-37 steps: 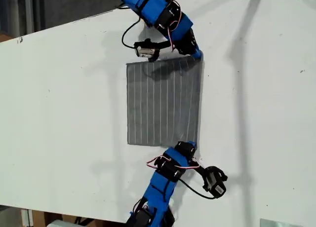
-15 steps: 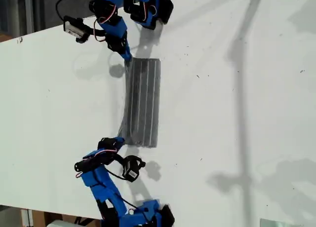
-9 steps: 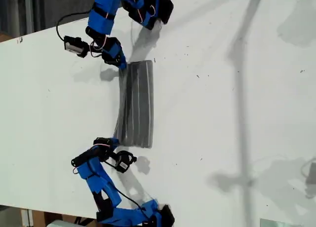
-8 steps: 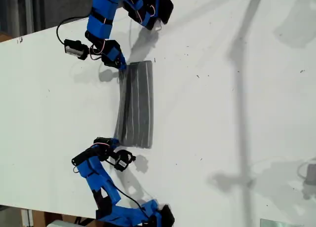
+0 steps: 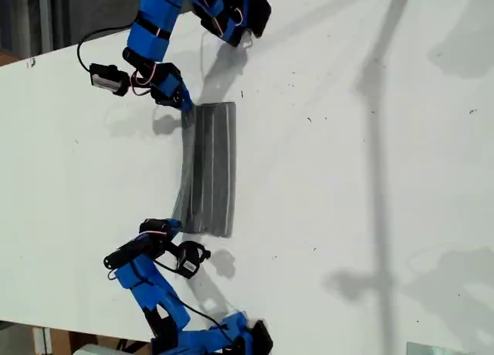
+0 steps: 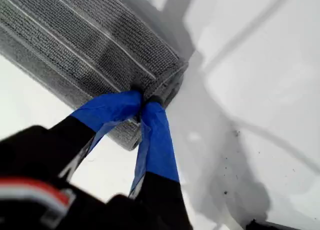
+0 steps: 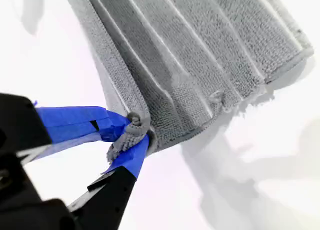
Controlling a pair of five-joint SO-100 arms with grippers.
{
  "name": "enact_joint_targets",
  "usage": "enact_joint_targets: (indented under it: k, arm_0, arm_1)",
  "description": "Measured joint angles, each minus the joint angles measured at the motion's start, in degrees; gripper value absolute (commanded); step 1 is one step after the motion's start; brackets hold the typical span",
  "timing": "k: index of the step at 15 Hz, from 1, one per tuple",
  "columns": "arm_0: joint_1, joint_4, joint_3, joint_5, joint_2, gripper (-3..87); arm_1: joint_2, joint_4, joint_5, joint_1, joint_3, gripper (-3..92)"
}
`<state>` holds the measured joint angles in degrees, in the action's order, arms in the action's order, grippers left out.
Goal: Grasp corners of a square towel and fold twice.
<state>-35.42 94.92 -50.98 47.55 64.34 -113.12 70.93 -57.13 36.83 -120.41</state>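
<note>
The grey striped towel (image 5: 207, 168) lies folded into a narrow band; my first gripper (image 6: 141, 104) and my second gripper (image 7: 131, 130) each have jaws pinched on a corner of it.

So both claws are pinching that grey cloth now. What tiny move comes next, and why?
Probably both grippers open and let go. The towel already lies folded in half on the table, and my first gripper and my second gripper each pinch a corner of the top layer, over the lower edge.
</note>
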Motion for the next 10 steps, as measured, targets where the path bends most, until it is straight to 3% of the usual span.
enact_joint_targets:
  k: [6,9,10]
  arm_0:
    - [14.4,0.5,-4.8,7.2,2.2,0.0]
    - [18.1,0.0,-7.5,9.4,2.1,0.0]
    - [18.1,-0.4,-9.1,10.1,2.1,3.7]
  arm_1:
    - [-9.7,0.8,-8.4,-13.4,-8.9,-0.1]
    - [-16.7,0.5,-12.4,-17.6,-15.1,-0.1]
    - [-18.7,0.4,-12.9,-18.2,-17.1,3.9]
